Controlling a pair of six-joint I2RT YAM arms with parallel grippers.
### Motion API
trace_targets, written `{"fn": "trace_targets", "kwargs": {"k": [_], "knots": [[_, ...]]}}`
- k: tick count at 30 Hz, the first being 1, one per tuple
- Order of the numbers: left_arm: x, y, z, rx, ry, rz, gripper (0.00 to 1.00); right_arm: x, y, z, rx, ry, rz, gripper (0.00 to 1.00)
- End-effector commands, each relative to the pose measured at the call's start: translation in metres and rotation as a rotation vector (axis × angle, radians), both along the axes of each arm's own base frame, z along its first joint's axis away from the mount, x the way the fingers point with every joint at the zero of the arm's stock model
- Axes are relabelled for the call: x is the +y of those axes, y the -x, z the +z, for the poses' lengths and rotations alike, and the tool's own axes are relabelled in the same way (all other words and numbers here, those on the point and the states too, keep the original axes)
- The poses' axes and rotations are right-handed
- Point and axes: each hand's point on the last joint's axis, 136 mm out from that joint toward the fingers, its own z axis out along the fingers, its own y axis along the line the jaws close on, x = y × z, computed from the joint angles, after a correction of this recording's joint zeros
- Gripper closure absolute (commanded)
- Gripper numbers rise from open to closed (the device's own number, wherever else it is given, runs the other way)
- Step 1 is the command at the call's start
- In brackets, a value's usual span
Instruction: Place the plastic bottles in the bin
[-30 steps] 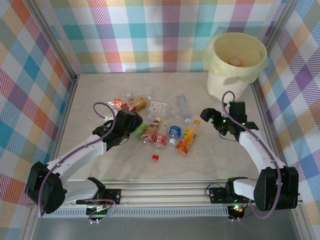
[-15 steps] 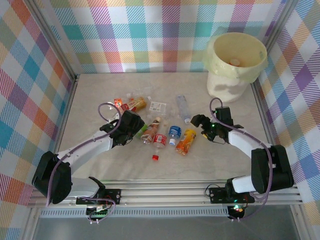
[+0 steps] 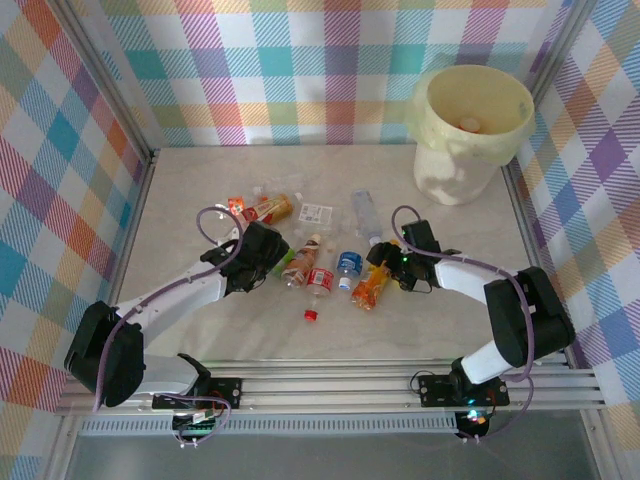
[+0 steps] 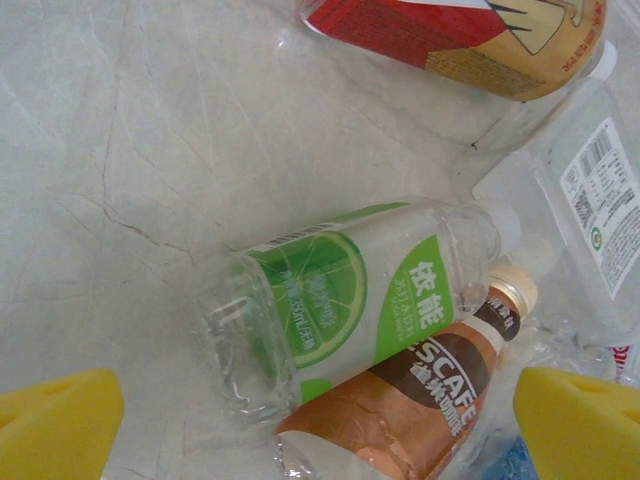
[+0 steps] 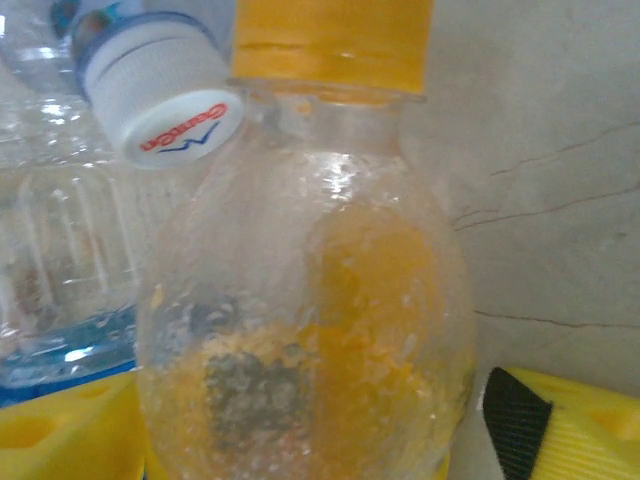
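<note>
Right gripper [image 5: 310,432] straddles the orange bottle [image 5: 300,290], jaws partly open, and I see my left gripper [image 4: 320,432] wide above the green bottle [image 4: 335,300].

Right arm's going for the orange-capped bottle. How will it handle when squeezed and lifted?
The orange-capped bottle looks thin-walled and mostly empty near the neck, so it is probably light and apt to buckle between the fingers. It is round and lying on its side, so a nudge may roll it toward the white-capped bottle beside it. Its beaded, wet-looking wall could be slippery.
</note>
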Motion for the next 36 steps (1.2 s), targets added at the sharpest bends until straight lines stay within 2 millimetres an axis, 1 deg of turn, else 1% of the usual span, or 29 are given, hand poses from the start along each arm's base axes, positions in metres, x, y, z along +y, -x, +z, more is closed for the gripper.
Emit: {"fn": "trace_targets", "kwargs": {"k": [1, 5, 8, 10, 15, 18, 21, 27, 29, 30, 32, 35, 36], "knots": [[0.012, 0.006, -0.001, -0.004, -0.017, 0.026, 0.00, -0.008, -0.011, -0.009, -0.011, 0.063, -0.063, 0.20], [0.015, 0.008, -0.001, -0.006, -0.030, 0.027, 0.00, 0.002, -0.014, -0.015, -0.009, 0.034, -0.031, 0.28], [0.018, 0.009, 0.001, -0.012, -0.042, 0.027, 0.00, 0.000, -0.016, -0.019, -0.012, 0.051, -0.030, 0.33], [0.019, 0.009, 0.002, -0.016, -0.051, 0.025, 0.00, -0.002, -0.017, -0.015, -0.033, 0.063, -0.032, 0.38], [0.023, 0.010, 0.004, -0.024, -0.062, 0.027, 0.00, -0.013, -0.021, 0.009, -0.138, 0.108, -0.034, 0.48], [0.022, 0.011, 0.004, -0.028, -0.056, 0.025, 0.00, -0.025, -0.025, 0.035, -0.231, 0.169, -0.039, 0.51], [0.017, 0.008, 0.008, -0.050, -0.034, 0.005, 0.00, -0.032, -0.027, 0.060, -0.322, 0.202, -0.032, 0.51], [0.005, 0.000, 0.028, -0.144, 0.013, -0.066, 0.00, -0.040, -0.035, 0.121, -0.536, 0.252, -0.013, 0.51], [0.000, -0.002, 0.035, -0.178, 0.025, -0.102, 0.00, -0.043, -0.038, 0.144, -0.611, 0.275, -0.011, 0.50], [-0.006, -0.007, 0.044, -0.221, 0.047, -0.124, 0.00, -0.044, -0.041, 0.157, -0.656, 0.284, -0.010, 0.50], [-0.012, -0.008, 0.053, -0.267, 0.064, -0.165, 0.00, -0.044, -0.046, 0.186, -0.757, 0.301, -0.007, 0.50], [-0.014, -0.007, 0.059, -0.305, 0.079, -0.187, 0.00, -0.046, -0.055, 0.232, -0.896, 0.350, -0.006, 0.49], [-0.013, -0.006, 0.060, -0.313, 0.083, -0.188, 0.00, -0.047, -0.058, 0.244, -0.930, 0.370, -0.013, 0.49]]}}
